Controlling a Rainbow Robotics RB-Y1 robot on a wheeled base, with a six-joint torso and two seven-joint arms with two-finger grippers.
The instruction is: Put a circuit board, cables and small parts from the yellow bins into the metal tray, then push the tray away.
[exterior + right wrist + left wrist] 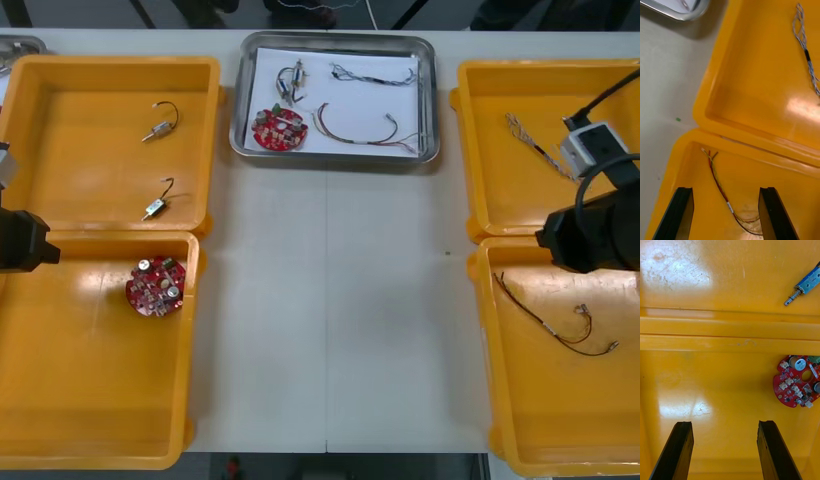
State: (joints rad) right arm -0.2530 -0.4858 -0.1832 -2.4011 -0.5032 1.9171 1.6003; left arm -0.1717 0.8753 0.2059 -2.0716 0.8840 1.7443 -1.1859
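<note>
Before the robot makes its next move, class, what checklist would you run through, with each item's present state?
1. The metal tray holds a circuit board: ok.
2. It holds a red and yellow cable: ok.
3. It holds a small metal part: ok.
4. The left claw is open and empty, over the near left bin: ok.
5. The right claw is open and empty, over the near right bin: ok.
6. Room to push the tray farther: not ok, it sits by the table's far edge.
</note>
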